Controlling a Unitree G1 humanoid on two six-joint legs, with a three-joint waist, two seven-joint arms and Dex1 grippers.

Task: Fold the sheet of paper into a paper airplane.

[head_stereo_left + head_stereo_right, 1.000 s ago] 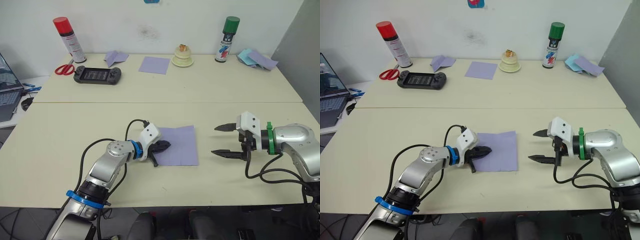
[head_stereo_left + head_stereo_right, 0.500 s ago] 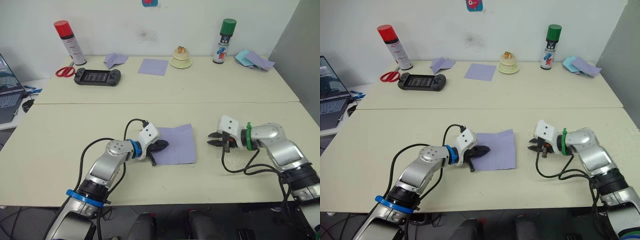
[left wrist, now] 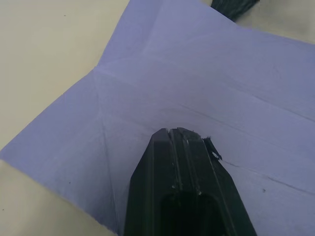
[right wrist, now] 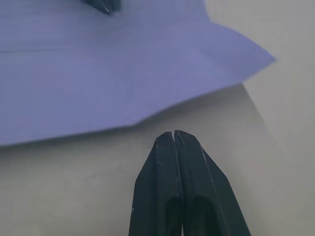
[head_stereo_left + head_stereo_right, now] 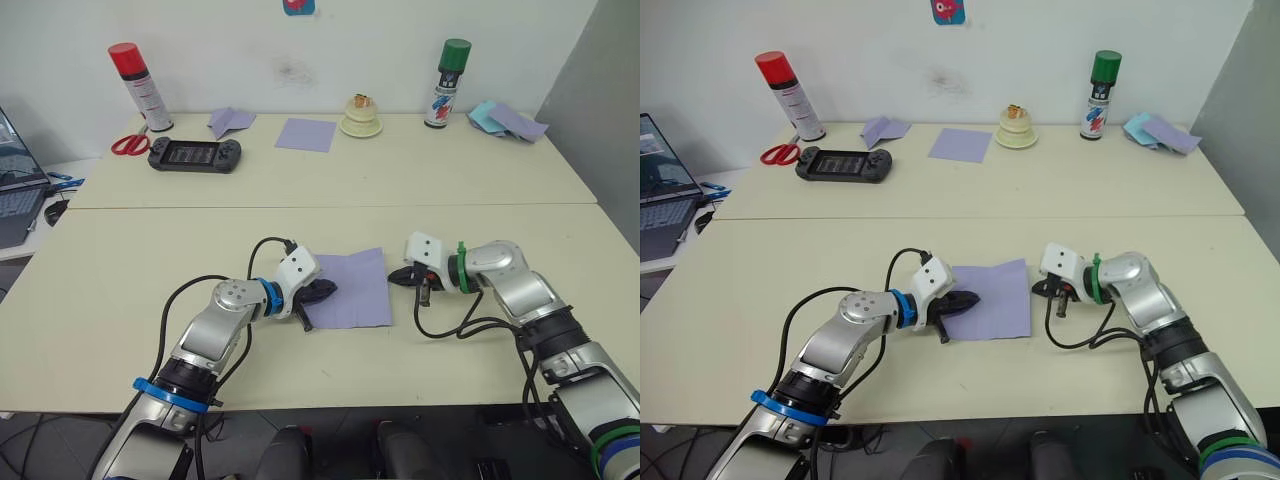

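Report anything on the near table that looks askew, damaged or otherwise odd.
The sheet of paper does not lie flat: the right wrist view shows its edge nearest the right end effector lifted and wavy, one corner curling off the table. Creases cross it, but I see no tears. The left end effector rests on it.

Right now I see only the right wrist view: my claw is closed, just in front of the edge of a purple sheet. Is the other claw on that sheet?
Observer: Yes. The left claw, shut, rests on the sheet of paper near its left edge.
Operator: Is the sheet folded yet?
Observer: No. It lies open, and the left wrist view shows only straight crease lines across it.
Operator: Are other papers near it?
Observer: Not near. A lavender square lies on the far table, toward the wall.
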